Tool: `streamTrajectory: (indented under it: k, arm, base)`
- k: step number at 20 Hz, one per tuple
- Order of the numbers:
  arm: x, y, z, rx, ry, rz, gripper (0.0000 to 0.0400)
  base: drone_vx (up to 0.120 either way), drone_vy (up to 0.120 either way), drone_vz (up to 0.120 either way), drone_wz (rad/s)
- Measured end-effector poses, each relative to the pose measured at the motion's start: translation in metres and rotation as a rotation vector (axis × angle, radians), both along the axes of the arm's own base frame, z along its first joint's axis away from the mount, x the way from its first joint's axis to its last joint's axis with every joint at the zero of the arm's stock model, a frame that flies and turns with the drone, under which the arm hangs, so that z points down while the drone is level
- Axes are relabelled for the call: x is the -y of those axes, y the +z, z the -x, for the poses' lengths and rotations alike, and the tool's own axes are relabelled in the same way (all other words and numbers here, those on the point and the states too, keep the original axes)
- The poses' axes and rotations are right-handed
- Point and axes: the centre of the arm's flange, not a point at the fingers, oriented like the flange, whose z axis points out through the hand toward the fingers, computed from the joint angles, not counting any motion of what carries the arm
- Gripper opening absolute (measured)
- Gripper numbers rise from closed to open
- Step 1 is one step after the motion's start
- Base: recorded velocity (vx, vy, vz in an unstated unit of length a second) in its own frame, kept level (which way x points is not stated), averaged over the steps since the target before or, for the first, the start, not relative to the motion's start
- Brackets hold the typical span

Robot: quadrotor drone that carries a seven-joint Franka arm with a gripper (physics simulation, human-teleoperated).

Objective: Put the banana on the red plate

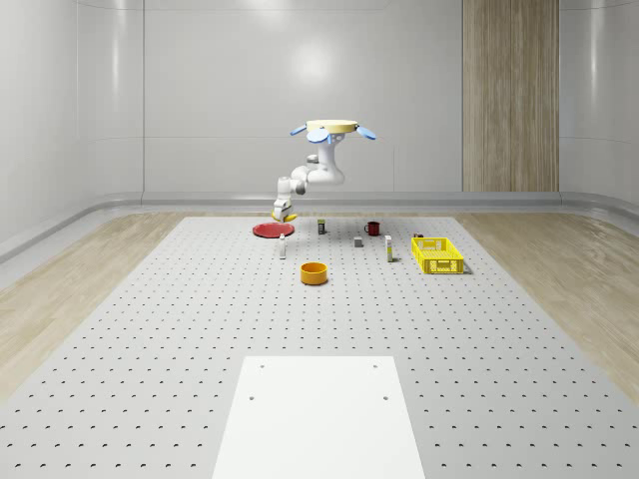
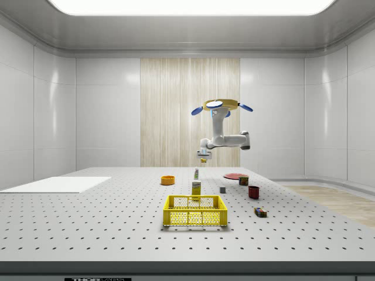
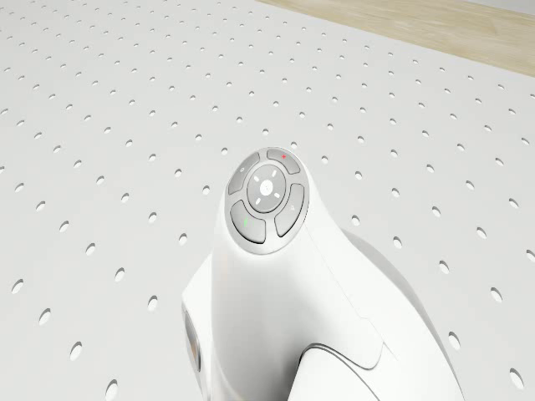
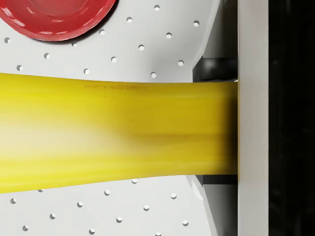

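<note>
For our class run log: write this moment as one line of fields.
drone: hovering above table near red plate | gripper: shut on banana, raised | banana: not yet on red plate

Whole-scene view: high, far back, facing down the perforated tabletop [image 1: 150,329] toward the rear wall; drone [image 1: 333,128] small at upper centre.
Side view: low, at the tabletop's edge, looking across; yellow basket [image 2: 194,210] nearest.
Drone view: close, looking down over the arm [image 3: 292,292].
Wrist view: very close, banana [image 4: 113,132] mid-frame, red plate [image 4: 54,17] upper left.
Shared: both far views hold drone, plate, basket.
</note>
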Motion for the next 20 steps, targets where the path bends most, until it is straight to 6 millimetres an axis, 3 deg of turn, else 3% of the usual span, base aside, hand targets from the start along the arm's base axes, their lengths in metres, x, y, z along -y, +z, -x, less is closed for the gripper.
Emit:
streamTrajectory:
  k: [5, 20]
  arm:
    - [0.0, 0.0, 0.0, 0.0, 0.0, 0.0, 0.0193]
    - [0.0, 0.0, 0.0, 0.0, -0.001, 0.0, 0.0193]
  base:
    - [0.0, 0.088, 0.0, 0.0]
    - [0.0, -0.12, 0.0, 0.0]
